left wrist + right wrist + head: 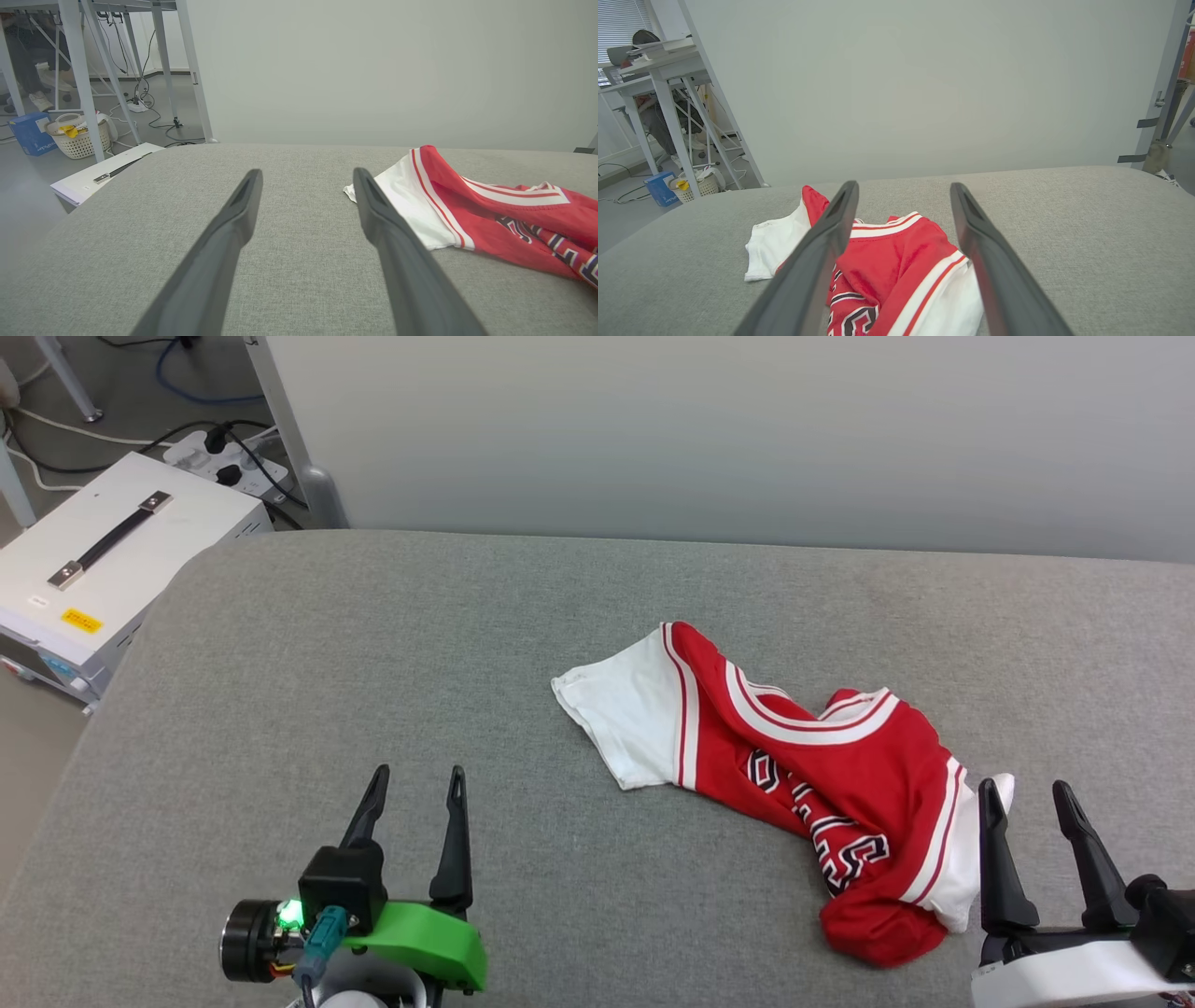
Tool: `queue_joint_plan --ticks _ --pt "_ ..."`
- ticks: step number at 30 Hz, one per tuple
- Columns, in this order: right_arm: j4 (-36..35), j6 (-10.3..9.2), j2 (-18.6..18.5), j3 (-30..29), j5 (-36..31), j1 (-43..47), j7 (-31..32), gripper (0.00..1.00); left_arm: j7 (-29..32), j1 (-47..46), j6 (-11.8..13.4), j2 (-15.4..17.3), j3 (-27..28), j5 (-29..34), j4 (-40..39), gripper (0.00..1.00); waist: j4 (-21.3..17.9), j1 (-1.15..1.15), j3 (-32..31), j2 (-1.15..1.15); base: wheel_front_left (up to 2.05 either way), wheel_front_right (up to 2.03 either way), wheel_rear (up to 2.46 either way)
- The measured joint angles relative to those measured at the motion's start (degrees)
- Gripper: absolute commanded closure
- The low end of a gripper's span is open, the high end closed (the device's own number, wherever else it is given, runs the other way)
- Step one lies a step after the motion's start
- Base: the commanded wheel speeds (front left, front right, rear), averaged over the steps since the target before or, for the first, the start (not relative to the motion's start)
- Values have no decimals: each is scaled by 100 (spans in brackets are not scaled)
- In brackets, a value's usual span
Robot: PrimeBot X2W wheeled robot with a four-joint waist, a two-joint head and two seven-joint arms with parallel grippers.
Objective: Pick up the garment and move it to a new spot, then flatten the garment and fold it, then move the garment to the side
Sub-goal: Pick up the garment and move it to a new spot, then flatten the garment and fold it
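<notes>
On the table (373, 644) before you, the shirt (822, 756) lies crumpled toward your right. Your left gripper (418, 773) stands apart from it, fingers (455, 840) spread wide and empty; your right gripper (1024, 789), fingers likewise, sits by its white sleeve (966, 882).

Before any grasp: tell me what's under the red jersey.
The jersey lies crumpled on the grey cloth surface, visible all around it. Its folds hide the patch beneath and its own lower layers.
</notes>
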Motion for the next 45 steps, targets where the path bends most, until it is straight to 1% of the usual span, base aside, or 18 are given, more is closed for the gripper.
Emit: queue_joint_plan --ticks 6,12,25,29,32,35,38,42,45 --pt "57 0 0 3 -1 55 -1 0 0 195 -232 -176 338 210 0 0 7 0 -32 0 0 0 0" --pt "160 0 1 7 -9 172 -1 0 0 332 -415 -311 515 444 116 0 27 0 -51 0 0 0 0" --pt "222 0 0 46 -48 186 -1 0 0 346 -664 -494 773 642 226 0 28 0 -76 0 0 0 0" --pt "220 0 0 52 -48 186 0 0 0 251 -793 -513 861 732 233 0 24 0 -53 0 0 0 0" --pt "218 0 0 67 -48 181 -1 0 0 -97 -953 -476 869 816 272 0 3 0 -22 0 0 0 0" --pt "211 0 0 110 -54 161 -1 0 0 -626 -1120 -356 867 856 364 0 -48 0 7 0 0 0 0" --pt "193 0 -1 167 -60 135 -1 0 0 -1268 -1279 -227 800 851 620 0 -116 0 64 0 0 0 0" --pt "140 0 1 214 -80 26 0 0 1 -2097 -1402 -44 546 691 1079 0 -221 0 171 0 0 0 0" --pt "108 0 2 227 -98 -70 0 0 168 -2799 -1438 138 211 375 1451 0 -318 0 292 0 0 0 0"
